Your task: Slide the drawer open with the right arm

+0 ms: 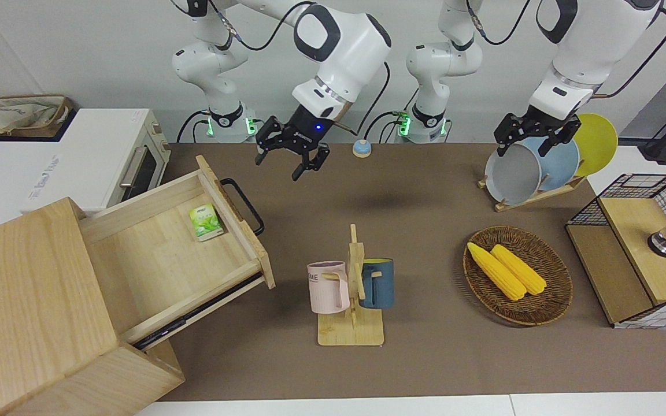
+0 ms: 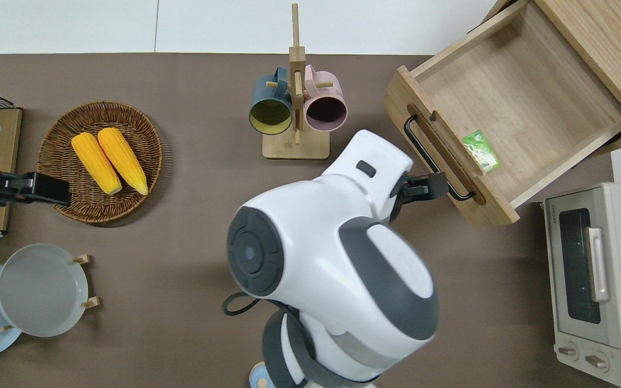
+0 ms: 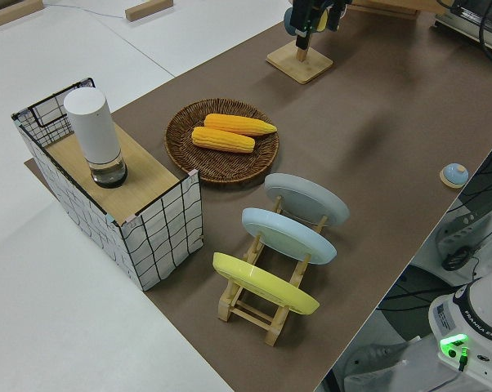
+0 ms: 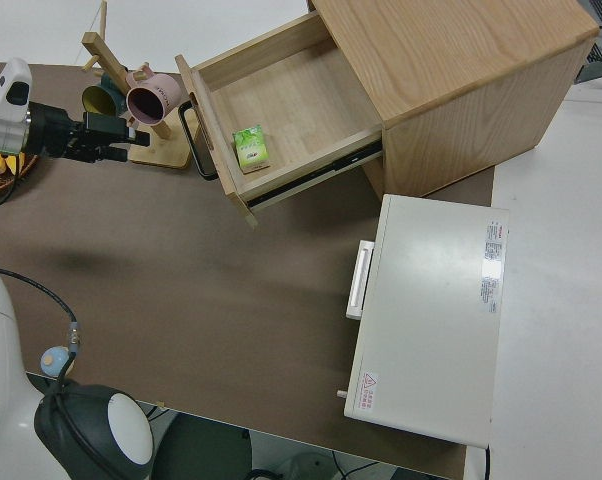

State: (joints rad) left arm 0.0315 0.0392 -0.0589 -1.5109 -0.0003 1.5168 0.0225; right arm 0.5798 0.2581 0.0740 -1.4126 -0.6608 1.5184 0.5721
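Observation:
The light-wood drawer (image 1: 154,254) stands pulled far out of the pale cabinet (image 1: 26,289), its black bar handle (image 1: 243,205) facing the table's middle. A green packet (image 1: 204,221) lies inside against the front panel. My right gripper (image 1: 282,162), with a blue light on its wrist, is open and empty in the air. In the overhead view the right gripper (image 2: 423,186) is over the mat just beside the handle (image 2: 432,159), not touching it, and the arm's elbow hides much of it. My left arm is parked, its gripper (image 1: 532,144) open.
A mug rack (image 1: 351,289) with a pink and a blue mug stands mid-table. A wicker basket (image 1: 558,289) holds two corn cobs. There are also a plate rack (image 1: 535,164), a wire box (image 1: 639,248), a white toaster oven (image 1: 102,159) and a small blue bell (image 1: 361,148).

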